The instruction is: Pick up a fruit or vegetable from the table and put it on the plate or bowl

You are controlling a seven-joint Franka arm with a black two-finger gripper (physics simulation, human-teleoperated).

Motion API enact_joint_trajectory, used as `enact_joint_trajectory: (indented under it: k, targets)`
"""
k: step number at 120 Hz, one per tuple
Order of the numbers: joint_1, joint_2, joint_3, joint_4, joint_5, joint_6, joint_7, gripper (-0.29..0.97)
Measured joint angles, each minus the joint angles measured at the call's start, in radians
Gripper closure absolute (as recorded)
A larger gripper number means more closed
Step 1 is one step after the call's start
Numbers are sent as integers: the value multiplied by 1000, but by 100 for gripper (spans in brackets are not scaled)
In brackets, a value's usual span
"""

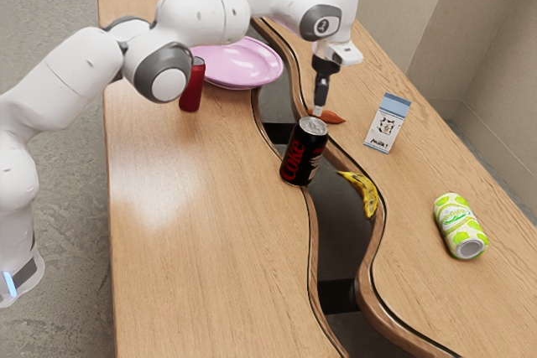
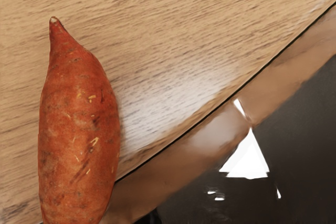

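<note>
An orange sweet potato lies on the table just past the dark gap, and from close above the sweet potato rests along the wood beside the table's curved edge. My gripper points straight down, its tip at the potato's end nearest the gap. A pink plate sits behind the arm, on the table half toward the exterior view's left. A yellow banana lies at the gap's edge, nearer the front.
A black cola can stands right in front of the gripper at the gap. A red can stands beside the plate. A small milk carton and a toppled green can are toward the exterior view's right.
</note>
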Motion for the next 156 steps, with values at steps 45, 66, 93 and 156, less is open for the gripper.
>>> enact_joint_trajectory:
  k: [45, 66, 93, 156]
  targets:
    - [4, 44, -12, 0, 63, 142, 129, 0]
    - [5, 59, -17, 0, 64, 167, 167, 0]
    - [22, 71, -45, -1, 58, 178, 202, 0]
    - [104, 99, -155, 8, 35, 189, 248, 37]
